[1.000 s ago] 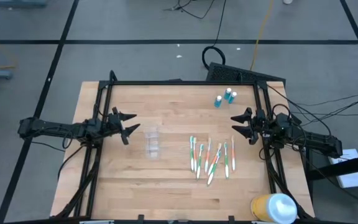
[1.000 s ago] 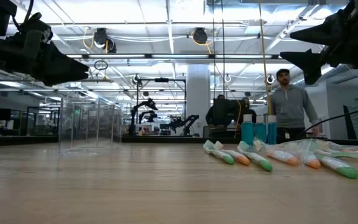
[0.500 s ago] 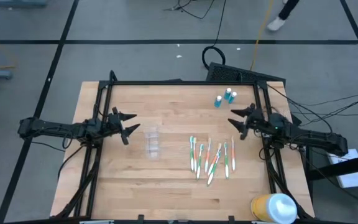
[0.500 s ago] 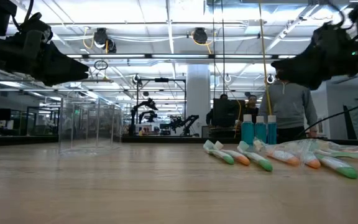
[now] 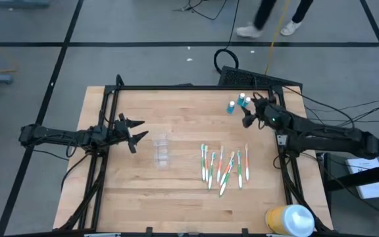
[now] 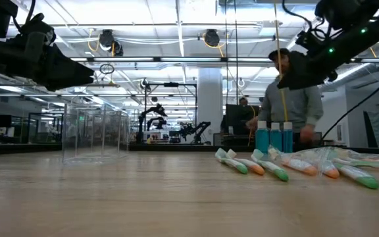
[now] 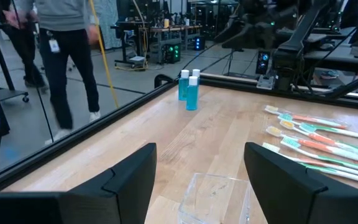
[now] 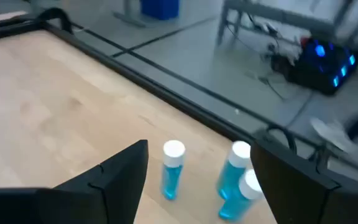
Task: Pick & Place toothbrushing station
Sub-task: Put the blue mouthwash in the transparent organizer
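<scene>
While the left claw point(image 5: 139, 135) waits wide beside the clear cup point(image 5: 162, 150) | toothbrushes point(image 5: 224, 166) mid-counter point(image 5: 176, 112) | right claw point(image 5: 249, 113), wide, over far-right tubes point(image 5: 237, 103): standing close, one may topple.

Robotics lab, other robot arms point(image 6: 170, 125) behind, ceiling lights, cabled floor point(image 5: 143, 26)

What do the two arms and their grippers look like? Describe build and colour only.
Both arms are dark, almost black, jointed links running in from the table's sides. The left gripper and right gripper each end in two flat, angular black fingers that taper toward the tips. Black cables trail off behind the right arm's base, and small green lights glow on its wrist in the low view.
</scene>
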`<state>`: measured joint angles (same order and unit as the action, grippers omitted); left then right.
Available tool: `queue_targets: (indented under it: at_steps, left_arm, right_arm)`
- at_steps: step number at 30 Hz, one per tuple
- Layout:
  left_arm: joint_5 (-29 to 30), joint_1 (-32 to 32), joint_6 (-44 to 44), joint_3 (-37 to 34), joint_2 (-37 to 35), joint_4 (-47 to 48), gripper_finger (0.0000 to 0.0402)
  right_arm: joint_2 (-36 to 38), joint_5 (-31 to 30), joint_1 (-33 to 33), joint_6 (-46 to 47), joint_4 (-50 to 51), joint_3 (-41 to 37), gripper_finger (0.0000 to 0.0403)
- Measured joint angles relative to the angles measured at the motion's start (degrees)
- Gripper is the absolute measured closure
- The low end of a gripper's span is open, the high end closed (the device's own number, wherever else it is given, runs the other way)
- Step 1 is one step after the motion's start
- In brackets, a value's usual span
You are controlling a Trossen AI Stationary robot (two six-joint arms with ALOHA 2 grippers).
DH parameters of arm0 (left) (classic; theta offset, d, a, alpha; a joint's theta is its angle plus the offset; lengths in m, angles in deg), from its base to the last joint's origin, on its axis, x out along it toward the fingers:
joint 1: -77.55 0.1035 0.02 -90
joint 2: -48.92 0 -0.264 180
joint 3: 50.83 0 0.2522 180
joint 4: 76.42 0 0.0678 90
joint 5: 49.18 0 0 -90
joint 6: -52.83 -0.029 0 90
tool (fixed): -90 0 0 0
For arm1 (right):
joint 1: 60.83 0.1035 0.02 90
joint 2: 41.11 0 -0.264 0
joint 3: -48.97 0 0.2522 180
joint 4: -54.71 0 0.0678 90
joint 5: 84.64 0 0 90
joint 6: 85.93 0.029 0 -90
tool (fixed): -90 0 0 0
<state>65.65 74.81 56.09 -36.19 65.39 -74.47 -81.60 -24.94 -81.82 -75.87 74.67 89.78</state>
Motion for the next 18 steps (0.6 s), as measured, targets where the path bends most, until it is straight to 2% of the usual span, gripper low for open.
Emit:
queue_targets:
  at_steps: [5,9,15,18]
  left_arm:
    - [-0.1,0.0,0.0,0.0,0.0,-0.1,0.0151]
    - [-0.1,0.0,0.0,0.0,0.0,-0.2,0.0151]
    - [-0.2,0.0,0.0,0.0,0.0,-0.3,0.0151]
    - [-0.2,0.0,0.0,0.0,0.0,-0.3,0.0151]
  right_arm:
    - [-3.0,-2.9,-3.2,2.7,1.0,-0.2,0.0135]
    - [-3.6,-2.3,-7.2,8.4,2.8,-0.2,0.0137]
    - [-7.0,9.5,-14.9,13.7,7.1,1.3,0.0136]
    - [-10.1,13.5,-17.9,14.9,7.7,3.3,0.0136]
